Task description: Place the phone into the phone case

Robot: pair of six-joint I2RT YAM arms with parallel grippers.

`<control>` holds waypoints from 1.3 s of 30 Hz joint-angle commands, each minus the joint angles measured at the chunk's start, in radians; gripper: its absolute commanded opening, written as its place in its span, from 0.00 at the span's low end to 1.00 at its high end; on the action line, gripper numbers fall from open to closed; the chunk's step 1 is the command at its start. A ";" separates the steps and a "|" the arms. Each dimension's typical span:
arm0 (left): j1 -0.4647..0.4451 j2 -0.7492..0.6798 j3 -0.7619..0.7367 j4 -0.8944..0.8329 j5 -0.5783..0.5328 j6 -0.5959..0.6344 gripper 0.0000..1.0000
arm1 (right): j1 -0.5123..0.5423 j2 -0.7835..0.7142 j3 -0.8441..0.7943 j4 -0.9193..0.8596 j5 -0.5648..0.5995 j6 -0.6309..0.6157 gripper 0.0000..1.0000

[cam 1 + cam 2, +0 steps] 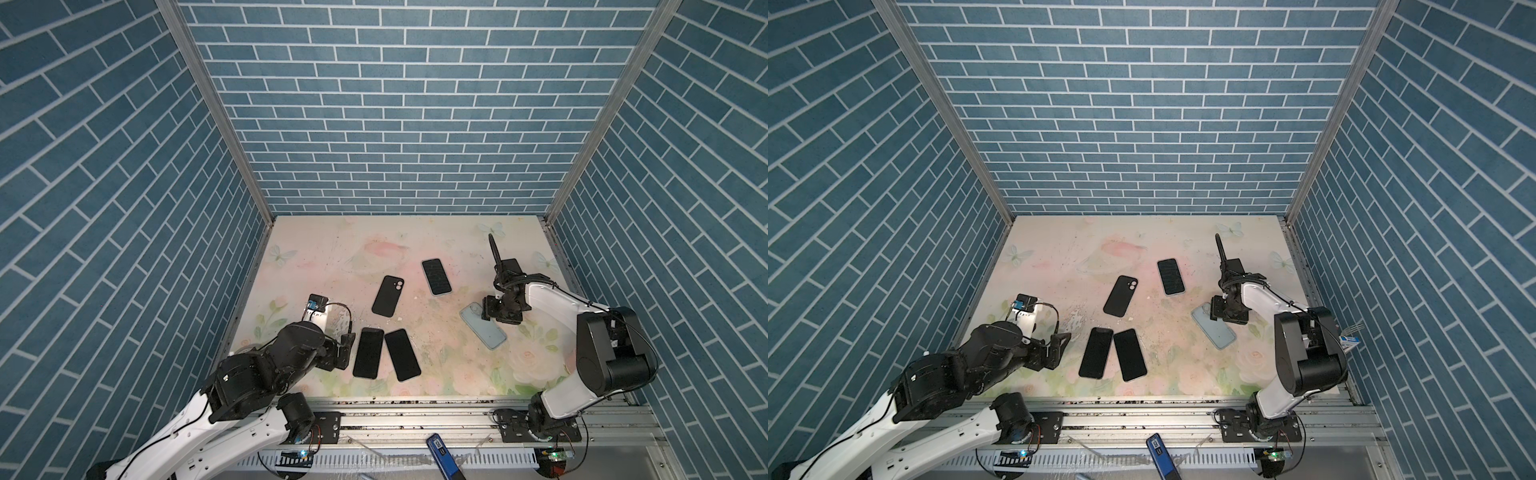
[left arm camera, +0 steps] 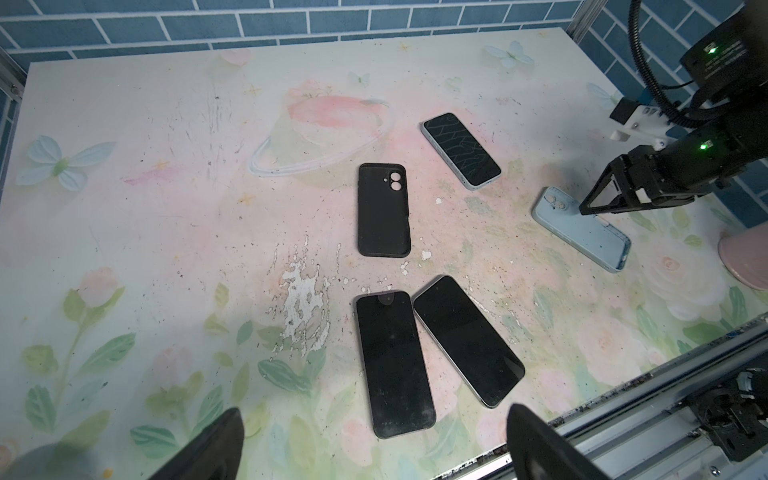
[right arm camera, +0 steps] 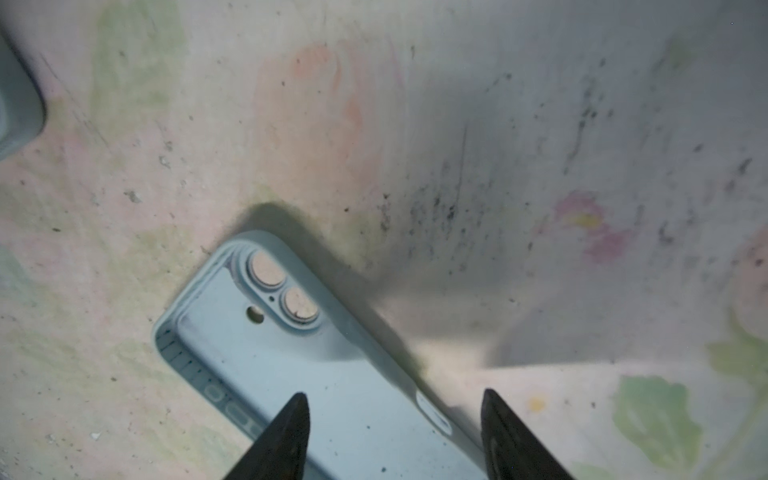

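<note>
The light blue phone case lies hollow side up at about 3 o'clock on the table. The blue-edged phone, probably its match, lies near it toward 10 o'clock. The right gripper stands partly open astride the case's long wall, one finger inside, apparently not yet pinching. Pinch that wall only and lift gently, since soft cases flex. The left gripper hangs wide open and empty at 8 o'clock.

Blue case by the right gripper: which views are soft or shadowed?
Right wrist view: soft overall, dark shadow on the table beside the light blue case. Left wrist view: sharp, evenly lit. Both top views: sharp, but the right gripper partly covers the case's camera end.
</note>
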 commanded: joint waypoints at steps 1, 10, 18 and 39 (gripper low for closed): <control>0.006 -0.014 -0.010 0.013 -0.001 0.010 1.00 | 0.002 0.032 -0.013 0.001 -0.053 0.000 0.55; 0.006 -0.025 -0.012 0.013 0.002 0.011 1.00 | 0.011 0.047 -0.025 0.010 -0.087 -0.019 0.21; 0.005 -0.021 -0.010 0.013 0.007 0.010 1.00 | 0.118 0.054 -0.022 0.005 -0.035 -0.004 0.05; 0.005 -0.031 -0.013 0.014 0.003 0.009 1.00 | 0.420 0.112 0.163 -0.069 0.079 -0.173 0.04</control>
